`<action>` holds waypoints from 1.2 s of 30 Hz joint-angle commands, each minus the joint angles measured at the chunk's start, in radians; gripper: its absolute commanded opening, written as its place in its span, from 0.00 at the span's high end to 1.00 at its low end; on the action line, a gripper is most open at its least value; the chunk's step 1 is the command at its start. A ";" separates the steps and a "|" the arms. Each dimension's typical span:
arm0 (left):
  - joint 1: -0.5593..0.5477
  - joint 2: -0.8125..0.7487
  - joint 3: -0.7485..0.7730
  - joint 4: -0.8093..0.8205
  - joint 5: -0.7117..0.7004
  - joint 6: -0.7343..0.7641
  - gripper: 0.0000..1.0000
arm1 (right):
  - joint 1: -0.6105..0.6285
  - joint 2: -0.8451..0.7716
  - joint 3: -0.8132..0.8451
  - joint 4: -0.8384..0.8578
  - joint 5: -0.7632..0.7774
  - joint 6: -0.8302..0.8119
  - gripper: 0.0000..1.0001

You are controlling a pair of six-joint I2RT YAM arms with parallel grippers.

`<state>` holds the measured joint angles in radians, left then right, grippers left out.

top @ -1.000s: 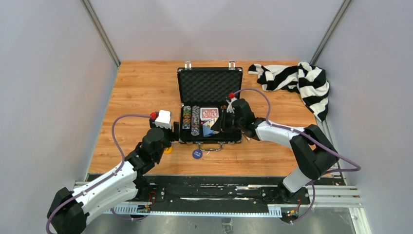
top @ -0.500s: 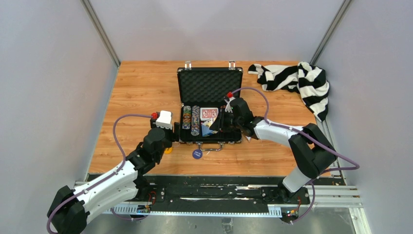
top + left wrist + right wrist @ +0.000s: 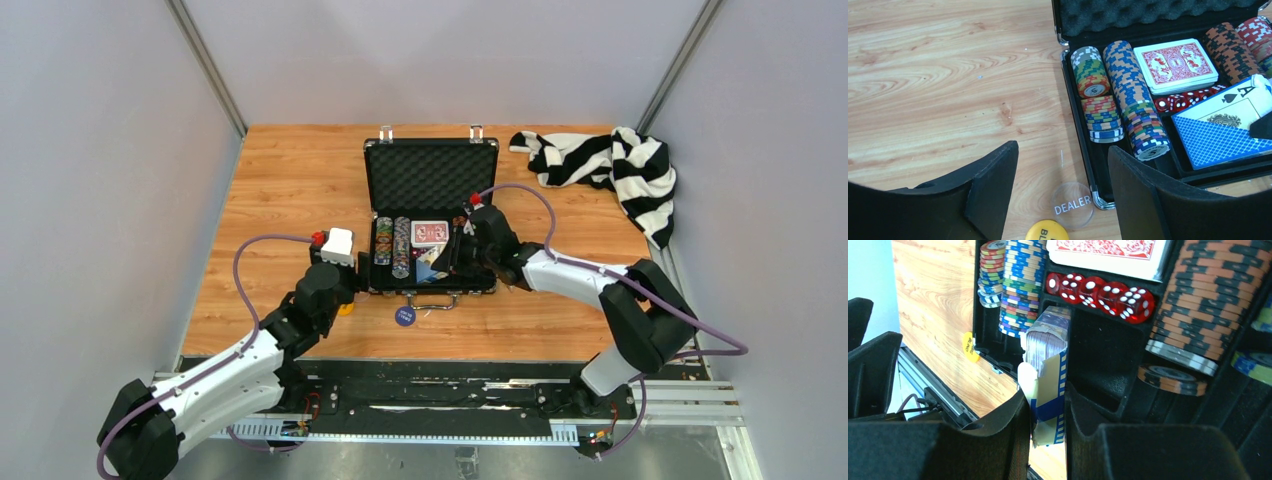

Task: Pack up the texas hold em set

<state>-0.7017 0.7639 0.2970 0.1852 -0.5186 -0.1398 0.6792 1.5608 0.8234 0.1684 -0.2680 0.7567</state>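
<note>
Finds briefcase (image 3: 430,175) open mid-frame on table (image 3: 290,200). Clamps blue card deck (image 3: 1045,355) in right gripper (image 3: 1048,402), deck on edge over slot just below red dice (image 3: 1098,290). Holds left gripper (image 3: 1060,155) released above table, beside case's lower-left corner, DEALER button (image 3: 1073,205) between fingers.

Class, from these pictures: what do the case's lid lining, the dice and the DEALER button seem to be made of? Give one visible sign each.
Lid lining: soft black foam, matte, bumpy egg-crate surface. Dice: likely hard red plastic, glossy, translucent, white pips. DEALER button: clear plastic, probably acrylic; see-through, white lettering.
</note>
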 commanded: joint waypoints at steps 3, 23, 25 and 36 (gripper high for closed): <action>0.002 0.012 -0.009 0.049 0.005 -0.019 0.30 | 0.011 -0.042 0.015 -0.071 0.040 0.028 0.99; 0.002 0.028 -0.004 0.042 0.007 -0.014 0.31 | 0.028 -0.013 0.133 -0.274 0.123 -0.214 0.45; 0.002 0.034 -0.003 0.042 0.012 -0.017 0.31 | 0.028 -0.038 0.143 -0.308 0.138 -0.244 0.41; 0.002 0.067 0.002 0.053 0.028 -0.024 0.31 | 0.028 -0.046 0.120 -0.332 0.190 -0.258 0.71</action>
<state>-0.7017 0.8249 0.2951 0.2016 -0.4934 -0.1505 0.6964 1.4937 0.9428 -0.1379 -0.1169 0.5114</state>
